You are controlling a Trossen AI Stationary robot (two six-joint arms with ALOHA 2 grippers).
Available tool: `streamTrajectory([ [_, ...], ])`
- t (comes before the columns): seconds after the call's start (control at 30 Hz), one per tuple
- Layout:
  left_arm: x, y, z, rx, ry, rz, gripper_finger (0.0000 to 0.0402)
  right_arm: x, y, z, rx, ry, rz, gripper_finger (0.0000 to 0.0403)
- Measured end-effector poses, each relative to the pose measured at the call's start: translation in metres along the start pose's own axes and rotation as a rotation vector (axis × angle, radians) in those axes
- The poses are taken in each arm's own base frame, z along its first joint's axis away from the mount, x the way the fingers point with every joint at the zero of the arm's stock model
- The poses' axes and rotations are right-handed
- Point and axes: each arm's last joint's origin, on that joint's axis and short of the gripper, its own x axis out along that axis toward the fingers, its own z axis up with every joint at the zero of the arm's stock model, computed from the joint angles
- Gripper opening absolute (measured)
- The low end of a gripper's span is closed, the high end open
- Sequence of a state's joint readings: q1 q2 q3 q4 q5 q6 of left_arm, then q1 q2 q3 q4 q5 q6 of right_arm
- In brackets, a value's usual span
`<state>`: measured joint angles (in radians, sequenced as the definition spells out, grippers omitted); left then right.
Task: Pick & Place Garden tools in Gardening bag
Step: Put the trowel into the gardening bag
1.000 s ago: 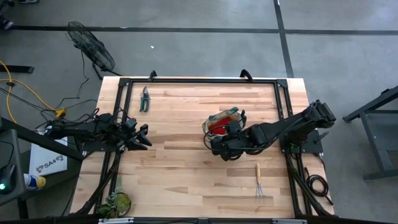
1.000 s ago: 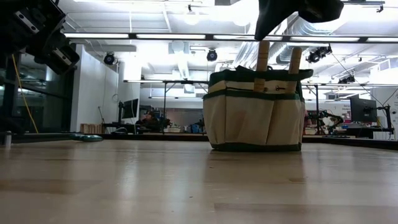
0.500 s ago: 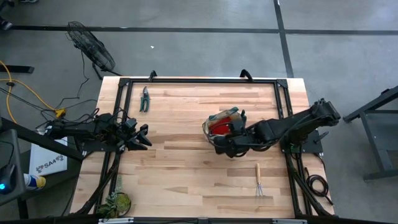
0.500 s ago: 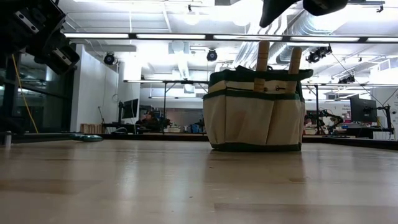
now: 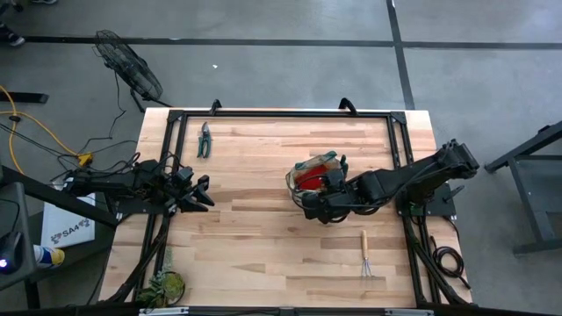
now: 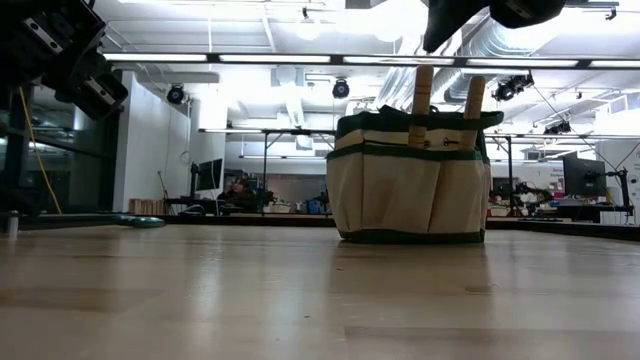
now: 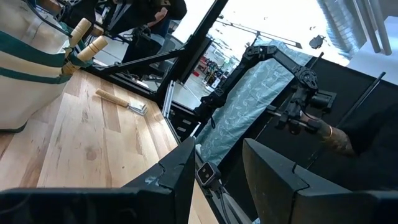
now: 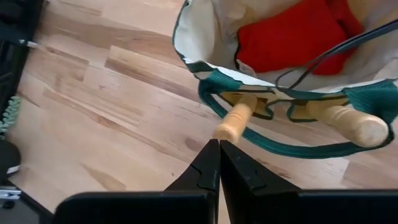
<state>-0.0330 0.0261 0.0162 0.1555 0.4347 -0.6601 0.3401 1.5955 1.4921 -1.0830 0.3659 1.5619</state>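
Above the gardening bag (image 5: 314, 175), right of the table's (image 5: 263, 237) middle, hangs the right gripper (image 8: 219, 163), jaws together and empty. Two wooden trowel handles (image 8: 235, 122) and a red cloth (image 8: 292, 34) show inside the bag. A hand rake (image 5: 365, 255) lies nearer, to the right; pruners (image 5: 204, 139) lie far left. At the left edge waits the left gripper (image 5: 200, 193), jaws apart.

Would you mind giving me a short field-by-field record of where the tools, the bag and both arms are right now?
bag: tan tote, upright, right of table centre
in bag: red cloth; two wooden handles sticking up from its pockets
on table: pruners at far left; hand rake near right, in front of the bag
left gripper: open, at the left edge, idle
right gripper: shut, empty, above the bag's front
plant: near-left corner
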Motion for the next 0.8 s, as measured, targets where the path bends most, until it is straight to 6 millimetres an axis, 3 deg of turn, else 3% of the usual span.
streamTrajectory([
  [0.33,0.000,0.000,0.000,0.000,-0.002,0.002,0.0132,0.013,0.003,-0.004,-0.004,0.002,-0.039,0.0002],
  [0.8,0.000,0.000,0.000,0.001,-0.003,0.001,0.0132,0.016,0.000,-0.003,0.014,-0.023,-0.083,0.0002],
])
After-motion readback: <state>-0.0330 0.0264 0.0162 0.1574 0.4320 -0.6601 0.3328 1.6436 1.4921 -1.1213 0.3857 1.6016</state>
